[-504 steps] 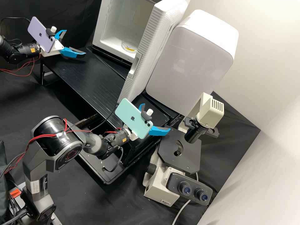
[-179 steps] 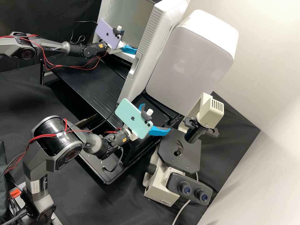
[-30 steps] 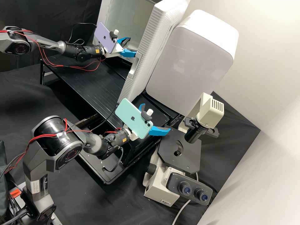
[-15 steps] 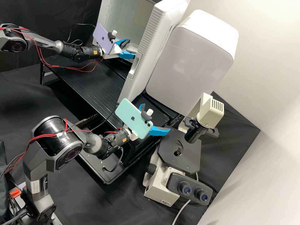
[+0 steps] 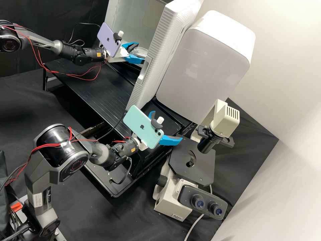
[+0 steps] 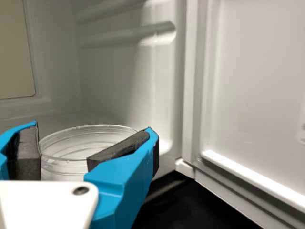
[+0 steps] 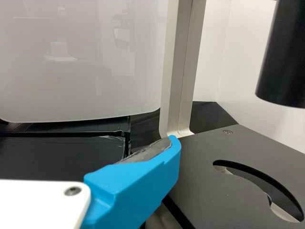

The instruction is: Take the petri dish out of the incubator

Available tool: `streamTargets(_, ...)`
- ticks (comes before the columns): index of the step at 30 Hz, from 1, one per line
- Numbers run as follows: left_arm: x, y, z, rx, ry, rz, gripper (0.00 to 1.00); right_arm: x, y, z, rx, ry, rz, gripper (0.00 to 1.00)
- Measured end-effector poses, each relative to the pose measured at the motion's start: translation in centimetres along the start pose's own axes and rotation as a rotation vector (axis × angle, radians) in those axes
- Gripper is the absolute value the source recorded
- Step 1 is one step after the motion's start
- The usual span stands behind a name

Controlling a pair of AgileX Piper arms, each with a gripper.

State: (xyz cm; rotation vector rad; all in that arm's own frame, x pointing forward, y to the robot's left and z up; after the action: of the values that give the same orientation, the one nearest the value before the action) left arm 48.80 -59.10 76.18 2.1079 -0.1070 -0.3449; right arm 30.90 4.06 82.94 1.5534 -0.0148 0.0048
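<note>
The left arm has its jaws shut tight on the clear petri dish, one on each side. The dish is just inside the front edge of the white incubator floor, by the open door. The right arm hangs at the near end of the table, just beside the microscope. Its jaws are wide apart and hold nothing.

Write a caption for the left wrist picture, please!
Left gripper clamps the clear petri dish inside the open white incubator.
</note>
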Motion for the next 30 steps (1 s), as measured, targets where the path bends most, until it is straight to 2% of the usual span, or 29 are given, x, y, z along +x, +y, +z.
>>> streamTargets(6, -0.94, 0.02, 0.13, 0.007, -0.003, -0.010, 0.00, 0.00, 0.00, 0.00, 0.000, 0.000, 0.000, 1.00)
streamTargets(15, -1.04, -0.26, 0.07, 0.007, -0.004, -0.011, 0.00, 0.00, 0.00, 0.00, 0.000, 0.000, 0.000, 1.00)
streamTargets(30, -0.98, -0.04, 0.11, 0.006, -0.005, -0.003, 0.00, 0.00, 0.00, 0.00, 0.000, 0.000, 0.000, 1.00)
